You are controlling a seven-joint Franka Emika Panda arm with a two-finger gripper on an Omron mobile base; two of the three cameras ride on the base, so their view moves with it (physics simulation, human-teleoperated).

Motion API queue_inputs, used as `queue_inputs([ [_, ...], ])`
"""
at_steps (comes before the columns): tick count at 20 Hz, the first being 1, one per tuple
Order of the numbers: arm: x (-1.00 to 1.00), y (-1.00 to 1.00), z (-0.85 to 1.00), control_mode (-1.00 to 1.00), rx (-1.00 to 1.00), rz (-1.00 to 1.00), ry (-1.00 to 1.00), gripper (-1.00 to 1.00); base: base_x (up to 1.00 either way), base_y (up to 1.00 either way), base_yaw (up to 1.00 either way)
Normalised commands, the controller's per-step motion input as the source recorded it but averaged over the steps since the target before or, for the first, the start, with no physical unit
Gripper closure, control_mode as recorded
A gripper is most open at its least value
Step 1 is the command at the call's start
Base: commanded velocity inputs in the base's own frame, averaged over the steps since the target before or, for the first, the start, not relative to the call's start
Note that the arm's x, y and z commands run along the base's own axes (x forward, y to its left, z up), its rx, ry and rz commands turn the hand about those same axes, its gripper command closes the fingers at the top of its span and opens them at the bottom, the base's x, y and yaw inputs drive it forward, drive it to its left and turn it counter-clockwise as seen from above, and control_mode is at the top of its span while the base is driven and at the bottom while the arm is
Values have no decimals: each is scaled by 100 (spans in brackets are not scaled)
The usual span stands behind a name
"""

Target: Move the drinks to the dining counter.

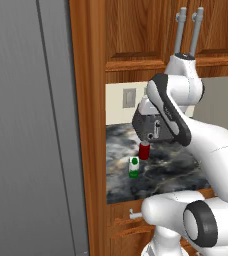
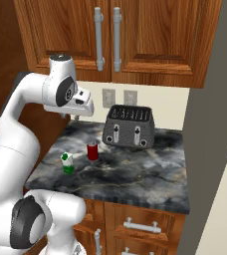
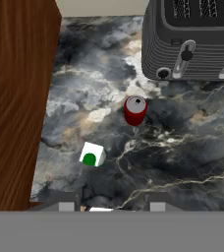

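Hand: I've got the hand [image 2: 73, 117] hanging high above the surface, well apart from both drinks; its fingertips [image 3: 68, 205] barely peek in at the bottom of my hand view, but they're far apart, so it's open. It grasps nothing.
Red can [image 3: 135, 110]: upright, mid-surface, just in front of the toaster's left end.
Carton [image 3: 92, 155]: white, green dot, upright, near the surface's left edge, a little closer to the front edge than the can, apart from it.
Toaster [image 2: 128, 126]: black, along the back edge.
Surface [image 2: 140, 174]: marbled stone, wooden drawers [image 2: 143, 226] beneath, wooden panel [image 3: 15, 98] on its left.
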Motion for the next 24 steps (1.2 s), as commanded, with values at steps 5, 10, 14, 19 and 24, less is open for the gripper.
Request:
queue_inputs([
  [5, 0, 15, -6, -100, -4, 4, 5, -100, 0, 0, 0],
  [10, 0, 30, -27, -100, -3, 5, 14, -100, 0, 0, 0],
  [14, 0, 25, -40, -100, -1, 2, 16, -100, 0, 0, 0],
  [19, 0, 13, -59, -100, -2, 1, 16, -100, 0, 0, 0],
  [24, 0, 5, -80, -100, -6, 0, 17, -100, 0, 0, 0],
])
